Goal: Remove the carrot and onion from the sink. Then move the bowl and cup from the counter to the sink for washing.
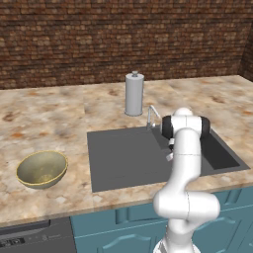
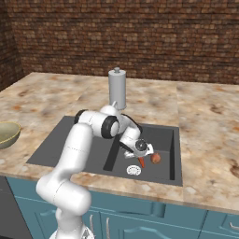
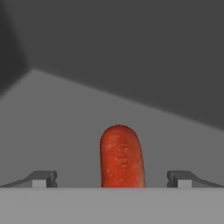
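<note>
Orange carrot [image 3: 121, 156] and onion [image 2: 156, 158] both in sink [image 2: 60, 144], bowl [image 1: 42, 169] on worktop [image 1: 44, 118]; claw [image 3: 112, 179] wide open, straddling carrot, holding nothing — all steps left.

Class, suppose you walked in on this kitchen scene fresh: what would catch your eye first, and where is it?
First, the white arm bent down into the sink, its open gripper straddling the carrot on the basin floor. Beside it lie the onion and the white drain. The olive bowl waits on the counter, left of the sink.
</note>
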You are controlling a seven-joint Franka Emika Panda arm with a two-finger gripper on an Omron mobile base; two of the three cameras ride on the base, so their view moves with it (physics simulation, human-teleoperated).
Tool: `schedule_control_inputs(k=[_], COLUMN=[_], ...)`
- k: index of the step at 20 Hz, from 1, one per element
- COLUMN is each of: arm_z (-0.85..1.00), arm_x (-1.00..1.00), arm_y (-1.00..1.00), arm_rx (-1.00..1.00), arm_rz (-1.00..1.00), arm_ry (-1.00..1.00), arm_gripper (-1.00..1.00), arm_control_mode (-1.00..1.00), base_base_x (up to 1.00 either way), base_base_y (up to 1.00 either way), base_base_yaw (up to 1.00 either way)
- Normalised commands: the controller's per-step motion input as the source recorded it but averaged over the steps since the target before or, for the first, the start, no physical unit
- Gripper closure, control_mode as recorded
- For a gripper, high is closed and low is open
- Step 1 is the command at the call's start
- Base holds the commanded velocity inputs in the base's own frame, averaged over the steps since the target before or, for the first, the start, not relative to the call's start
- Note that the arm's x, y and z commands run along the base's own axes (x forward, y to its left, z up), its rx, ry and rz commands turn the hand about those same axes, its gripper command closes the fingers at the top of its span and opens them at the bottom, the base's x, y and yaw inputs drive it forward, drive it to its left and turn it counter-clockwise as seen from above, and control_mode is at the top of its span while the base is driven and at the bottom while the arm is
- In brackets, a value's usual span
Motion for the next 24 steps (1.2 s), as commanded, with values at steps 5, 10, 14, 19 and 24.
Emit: schedule_control_inputs(k=[5,10,14,19,24], arm_z=[-0.09,-0.07,-0.04,0.00,-0.04], arm_x=[0.03,0.04,0.01,0.03,0.00], arm_y=[0.00,-0.03,-0.12,-0.17,-0.17], arm_rx=[-0.05,-0.03,-0.01,0.00,0.00], arm_rz=[0.00,0.00,0.00,0.00,0.00], arm_ry=[0.02,0.06,0.08,0.08,0.15], arm_gripper=[-1.00,-1.00,-1.00,-1.00,1.00], arm_control_mode=[-1.00,-1.00,-1.00,-1.00,-1.00], base_base_x=[0.00,0.00,0.00,0.00,0.00], base_base_y=[0.00,0.00,0.00,0.00,0.00], base_base_yaw=[0.00,0.00,0.00,0.00,0.00])
